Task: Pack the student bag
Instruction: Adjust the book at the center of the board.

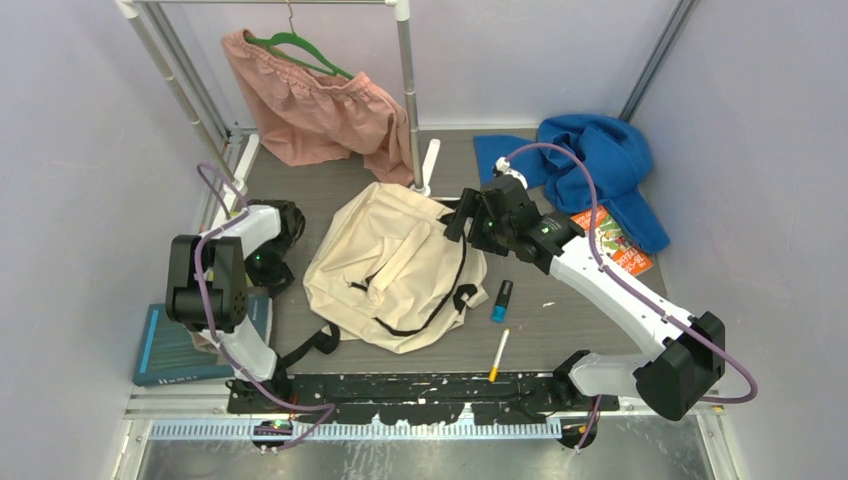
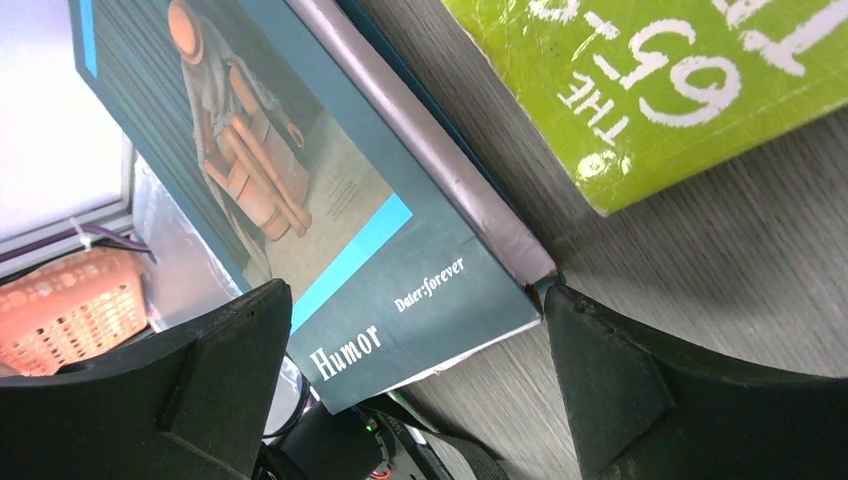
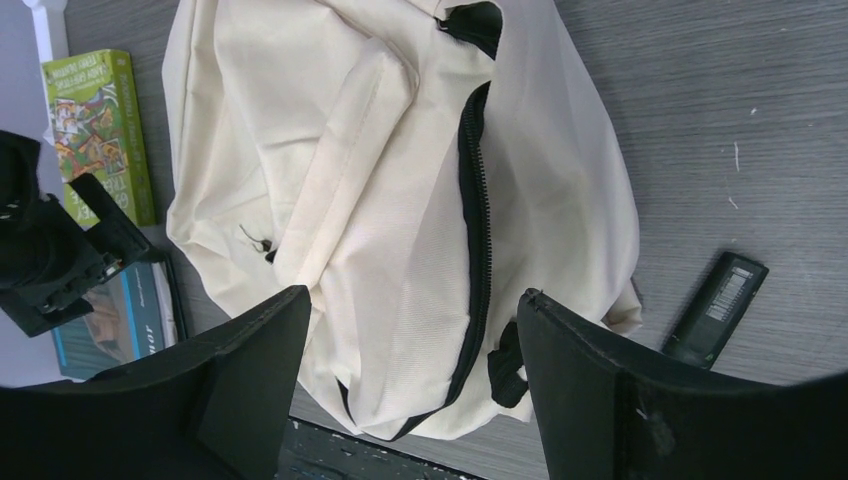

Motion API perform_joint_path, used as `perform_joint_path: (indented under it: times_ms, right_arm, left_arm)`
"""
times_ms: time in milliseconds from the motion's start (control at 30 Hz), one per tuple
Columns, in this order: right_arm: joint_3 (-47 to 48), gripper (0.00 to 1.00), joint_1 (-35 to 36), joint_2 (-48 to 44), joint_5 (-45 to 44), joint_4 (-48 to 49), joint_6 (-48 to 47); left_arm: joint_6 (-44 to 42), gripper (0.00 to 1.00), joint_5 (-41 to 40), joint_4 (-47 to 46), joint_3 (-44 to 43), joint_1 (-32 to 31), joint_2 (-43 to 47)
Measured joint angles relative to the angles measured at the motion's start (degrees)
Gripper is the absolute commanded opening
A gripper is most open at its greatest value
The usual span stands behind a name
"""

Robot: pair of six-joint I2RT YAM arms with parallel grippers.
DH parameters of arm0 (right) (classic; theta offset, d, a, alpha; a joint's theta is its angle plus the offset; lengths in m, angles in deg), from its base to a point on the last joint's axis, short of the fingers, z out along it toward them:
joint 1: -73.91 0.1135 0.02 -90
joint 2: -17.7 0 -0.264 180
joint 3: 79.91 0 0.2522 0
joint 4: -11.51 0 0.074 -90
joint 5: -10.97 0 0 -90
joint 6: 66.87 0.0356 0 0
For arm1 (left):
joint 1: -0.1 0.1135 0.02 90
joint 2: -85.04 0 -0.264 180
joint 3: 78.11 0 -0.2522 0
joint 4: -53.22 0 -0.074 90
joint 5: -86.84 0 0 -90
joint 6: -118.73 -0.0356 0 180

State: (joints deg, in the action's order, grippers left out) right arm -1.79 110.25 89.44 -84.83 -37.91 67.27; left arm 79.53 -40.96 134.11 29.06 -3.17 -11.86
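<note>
The student bag [image 1: 395,265], cream fabric with black zipper lines and straps, lies flat in the middle of the table; its zipper [image 3: 478,230] runs down the right wrist view. My right gripper [image 1: 470,215] hovers open above the bag's upper right edge, and nothing is between its jaws [image 3: 412,297]. My left gripper [image 1: 268,268] is at the bag's left, open and empty [image 2: 415,295], just above the corner of a teal book [image 2: 400,290] titled "Humor". A green book [image 2: 650,80] lies beside it.
A blue marker [image 1: 501,300] and a yellow pen [image 1: 498,355] lie right of the bag. An orange book [image 1: 612,240] sits under the blue fleece [image 1: 600,160]. A pink garment [image 1: 320,105] hangs on a rack pole [image 1: 407,90] behind the bag.
</note>
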Motion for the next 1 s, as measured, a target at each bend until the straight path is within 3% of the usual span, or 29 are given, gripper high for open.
perform_joint_path:
  times_ms: [133, 267, 400, 533, 667, 867, 1000]
  right_arm:
    - [0.0, 0.81, 0.15, 0.0, 0.35, 0.72, 0.22]
    - [0.0, 0.81, 0.22, 0.0, 0.42, 0.96, 0.22]
    - [0.0, 0.81, 0.22, 0.0, 0.55, 1.01, 0.22]
    - [0.0, 0.81, 0.22, 0.0, 0.85, 1.31, 0.2]
    - [0.0, 0.81, 0.22, 0.0, 1.16, 1.4, 0.2]
    - [0.0, 0.81, 0.24, 0.0, 1.46, 1.42, 0.2]
    - [0.0, 0.81, 0.24, 0.17, 1.68, 1.88, 0.2]
  left_arm:
    - [1.33, 0.9, -1.22, 0.74, -1.33, 0.0, -4.98]
    - [1.99, 0.74, -1.6, 2.36, -2.34, -0.11, -7.56]
    - [3.21, 0.46, -0.85, 2.27, -2.32, -0.15, -7.54]
    - [4.83, 0.1, 0.72, 1.25, -2.4, -0.61, -7.52]
    - [5.77, 0.0, 1.01, 0.92, -2.64, -0.98, -7.17]
    - [6.03, 0.0, 0.96, 2.4, -2.73, -1.53, -4.04]
    - [5.57, 0.0, -0.37, 4.96, -3.54, -5.4, -0.22]
